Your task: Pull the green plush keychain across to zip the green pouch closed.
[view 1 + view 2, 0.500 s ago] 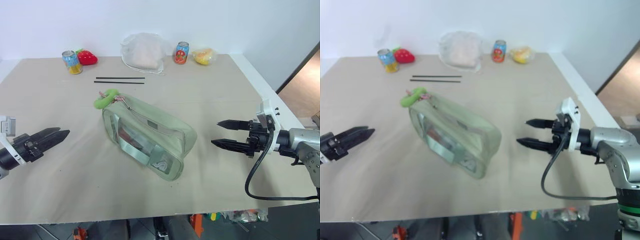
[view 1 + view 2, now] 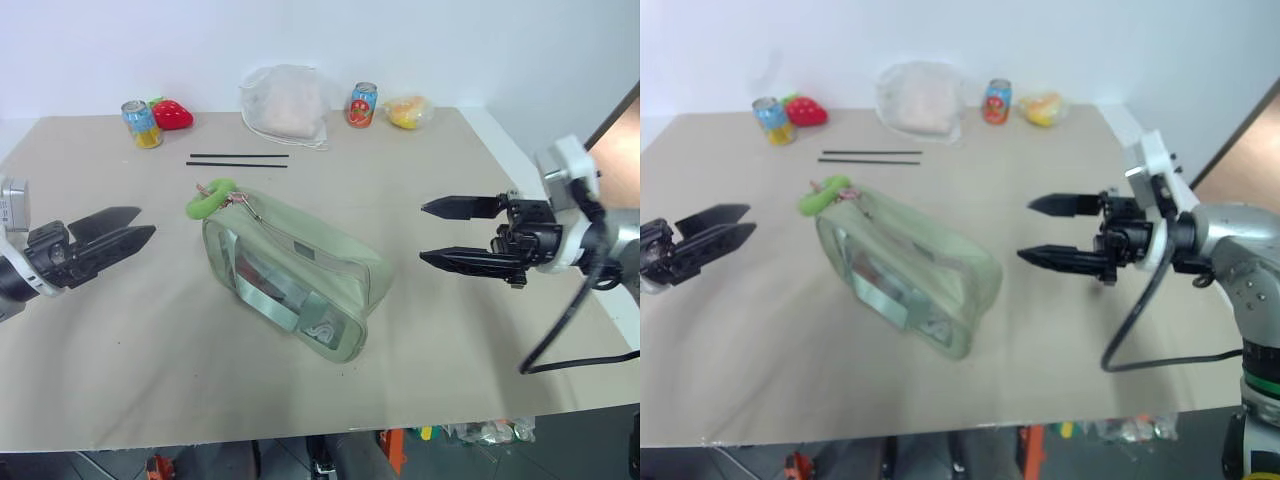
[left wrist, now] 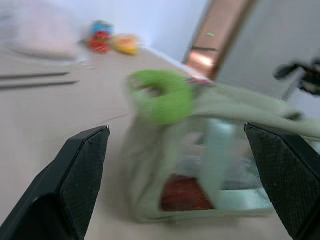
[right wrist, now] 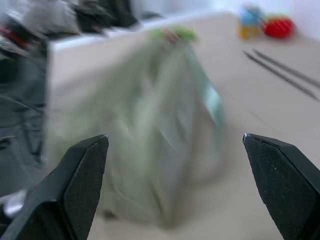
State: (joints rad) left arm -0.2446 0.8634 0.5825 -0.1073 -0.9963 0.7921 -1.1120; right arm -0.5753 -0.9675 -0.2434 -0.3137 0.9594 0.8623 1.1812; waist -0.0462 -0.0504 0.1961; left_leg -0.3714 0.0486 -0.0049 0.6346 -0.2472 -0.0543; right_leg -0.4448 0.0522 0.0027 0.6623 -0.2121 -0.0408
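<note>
Counter (image 2: 120,380): a wide beige surface against a white wall, with the items spread across it.
Left gripper (image 2: 138,228): low at the left edge of the counter, its two black fingers spread wide, holding nothing, pointing toward the pouch and well apart from it.
Right gripper (image 2: 432,233): at the right side, fingers spread wide one above the other, holding nothing, pointing left at the pouch's near end and apart from it.
Green pouch (image 2: 295,270): a pale sage-green boxy bag with clear side panels, in the middle of the counter between the two grippers, lying at a slant with one end toward the back left and the other toward the front right. Something red shows through the clear panel.
Green plush keychain (image 2: 211,196): a bright lime-green fuzzy ring with a pinkish bit, resting on top of the pouch's far left end, joined to it by a small metal clip.
Black sticks (image 2: 238,160): two thin ones lying side by side beyond the keychain.
Back row, left: a can (image 2: 142,124) with a red strawberry toy (image 2: 172,115) just beside it.
Back row, middle: a white mesh bag (image 2: 285,103).
Back row, right: a red can (image 2: 362,105), then a yellow fruit in clear plastic (image 2: 408,112).
</note>
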